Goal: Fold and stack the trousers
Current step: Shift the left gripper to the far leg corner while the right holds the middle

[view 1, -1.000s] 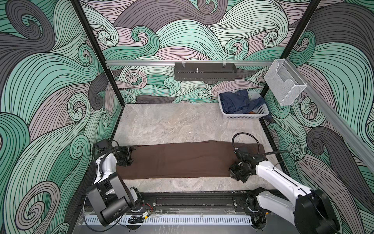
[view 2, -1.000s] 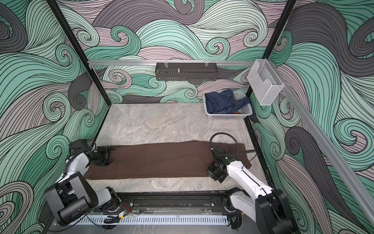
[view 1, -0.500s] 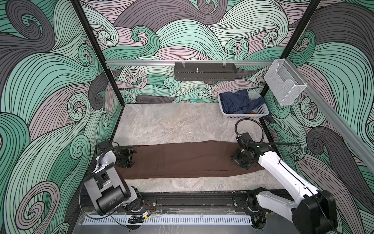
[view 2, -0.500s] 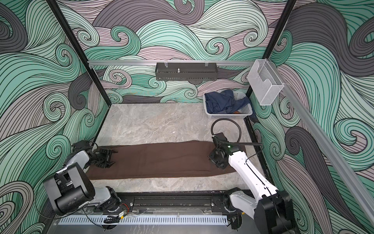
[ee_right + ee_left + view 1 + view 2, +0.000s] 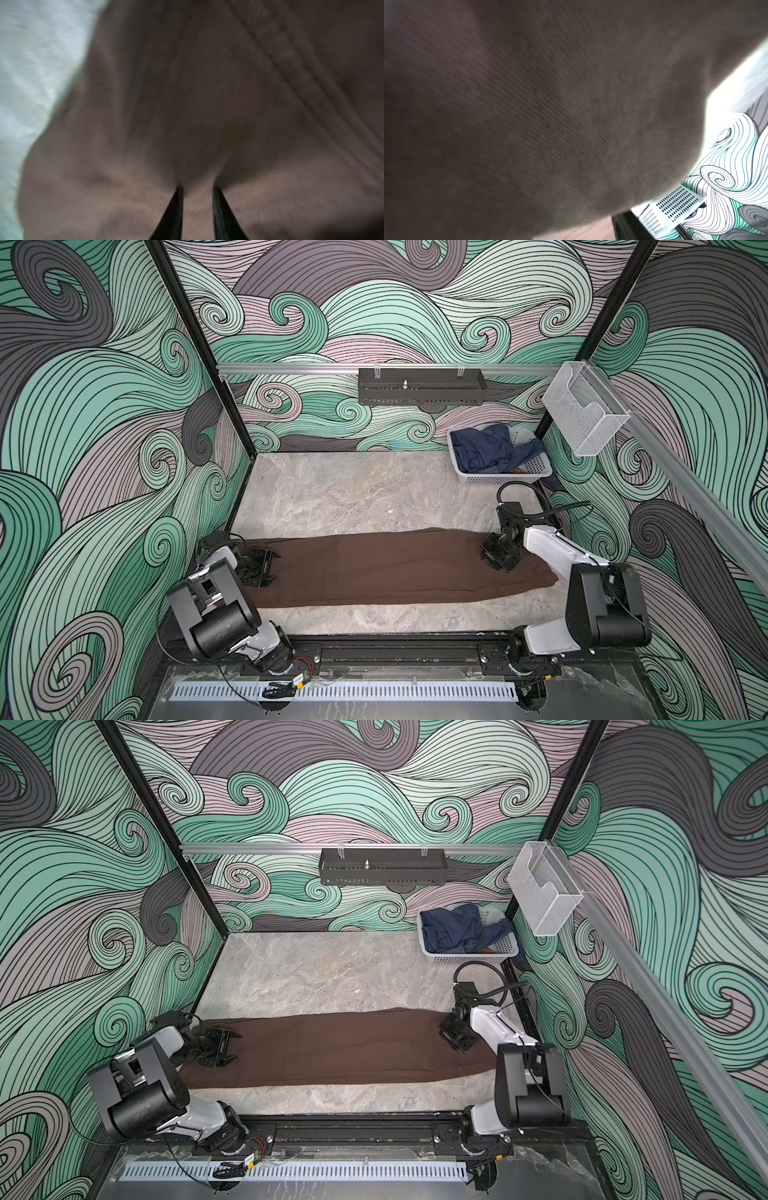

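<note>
**Trousers [image 5: 395, 568] flat along the front edge of the bench [image 5: 353, 497], a gripper at each end**

In both top views the brown trousers [image 5: 340, 1048] lie in one long band parallel to the front edge. They reach from close to the left edge almost to the right edge, and the right end angles toward the front right corner.

The left gripper [image 5: 272, 568] lies low over the left end with its jaws spread. Its fingers show dark on top of the cloth in both top views [image 5: 235, 1047]. The left wrist view is nearly all blurred brown fabric [image 5: 529, 104], with one dark finger visible at the bottom edge.

The right gripper [image 5: 500, 560] points down onto the right end, near the back hem. Its wrist view shows the jaws [image 5: 197, 188] narrowly apart, pinching a strip of fabric [image 5: 228, 93] that puckers at the tips.

A white basket [image 5: 498, 479] holding navy denim [image 5: 486, 450] sits at the back right corner, well apart from the trousers.
</note>
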{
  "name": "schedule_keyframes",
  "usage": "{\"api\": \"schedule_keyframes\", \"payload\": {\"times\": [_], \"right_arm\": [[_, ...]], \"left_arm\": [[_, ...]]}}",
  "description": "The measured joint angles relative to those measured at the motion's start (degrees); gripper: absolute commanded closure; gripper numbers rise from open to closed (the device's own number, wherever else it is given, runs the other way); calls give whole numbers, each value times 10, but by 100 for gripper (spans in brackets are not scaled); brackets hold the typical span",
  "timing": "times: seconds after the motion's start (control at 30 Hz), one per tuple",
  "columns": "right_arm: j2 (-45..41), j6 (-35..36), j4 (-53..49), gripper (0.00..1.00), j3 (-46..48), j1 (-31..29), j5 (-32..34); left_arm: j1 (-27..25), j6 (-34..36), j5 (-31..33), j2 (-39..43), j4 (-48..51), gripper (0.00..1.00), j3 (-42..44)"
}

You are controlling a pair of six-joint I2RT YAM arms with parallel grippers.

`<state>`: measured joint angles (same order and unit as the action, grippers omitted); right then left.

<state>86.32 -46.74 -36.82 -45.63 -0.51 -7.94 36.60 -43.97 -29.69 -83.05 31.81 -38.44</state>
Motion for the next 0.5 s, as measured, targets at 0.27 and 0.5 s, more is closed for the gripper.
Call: {"api": "schedule_keyframes", "payload": {"times": [0.27,0.5], "right_arm": [[29,3,20,74,0,83,-63],[32,14,26,73,0,158,-78]], "left_arm": [[-48,-26,30,-3,-15,41,-6],[-128,-56,42,-43,-32,40,-42]]}}
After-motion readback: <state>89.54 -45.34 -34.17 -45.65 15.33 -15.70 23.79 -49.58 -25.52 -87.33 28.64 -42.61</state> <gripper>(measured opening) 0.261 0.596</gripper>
